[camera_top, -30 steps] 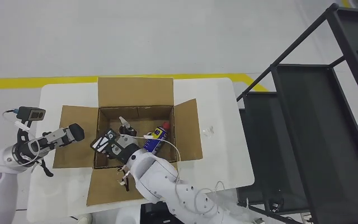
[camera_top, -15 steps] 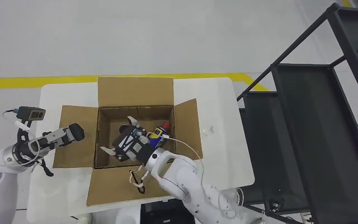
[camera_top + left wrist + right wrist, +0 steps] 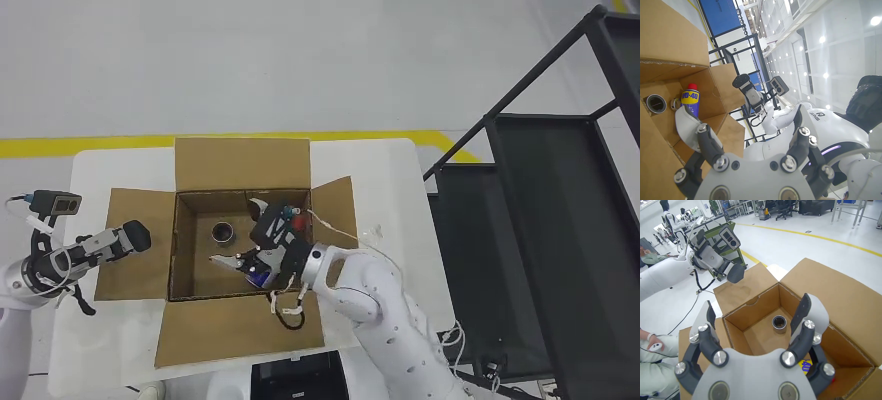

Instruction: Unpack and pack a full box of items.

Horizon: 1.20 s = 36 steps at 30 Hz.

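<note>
Right gripper released, empty, hovering over open box at frame centre. Left gripper released, left edge, outside box. Can, ring inside box.

The right gripper is covering the spray can — just its blue end and red cap are peeking out; the can is half-hiding a metal ring.

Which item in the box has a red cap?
The spray can, blue and yellow, below the right gripper; the cylinder and the small ring are bare metal.
</note>
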Motion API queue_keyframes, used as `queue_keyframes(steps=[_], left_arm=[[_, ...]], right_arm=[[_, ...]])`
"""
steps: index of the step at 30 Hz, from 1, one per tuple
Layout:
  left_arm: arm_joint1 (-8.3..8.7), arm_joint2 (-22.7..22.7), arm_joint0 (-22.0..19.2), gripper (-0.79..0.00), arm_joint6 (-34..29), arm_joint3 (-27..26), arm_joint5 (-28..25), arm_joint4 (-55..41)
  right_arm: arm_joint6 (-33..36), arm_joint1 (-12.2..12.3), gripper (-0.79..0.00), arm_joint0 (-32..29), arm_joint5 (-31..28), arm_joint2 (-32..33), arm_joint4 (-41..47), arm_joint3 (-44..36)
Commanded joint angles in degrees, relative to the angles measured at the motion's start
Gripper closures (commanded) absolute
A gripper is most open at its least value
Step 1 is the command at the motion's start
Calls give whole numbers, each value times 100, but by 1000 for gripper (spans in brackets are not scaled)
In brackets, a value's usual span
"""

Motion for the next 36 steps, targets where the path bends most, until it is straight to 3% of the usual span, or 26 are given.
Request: queue_keyframes(steps=[1,6,10,18,36], left_arm=[[0,0,0,-785,0,0,0,0],[0,0,0,-785,0,0,0,0],[0,0,0,-785,0,0,0,0],[0,0,0,-785,0,0,0,0],[0,0,0,-785,0,0,0,0]], right_arm=[[213,57,-785,-74,-170,280,380,-97],[874,222,-785,-408,-830,784,1342,-257],[1510,338,-785,-579,-753,1184,2056,-298],[1872,542,-785,-776,-1402,1668,3565,-399],[1923,571,-785,-785,-1399,1714,3659,-420]])
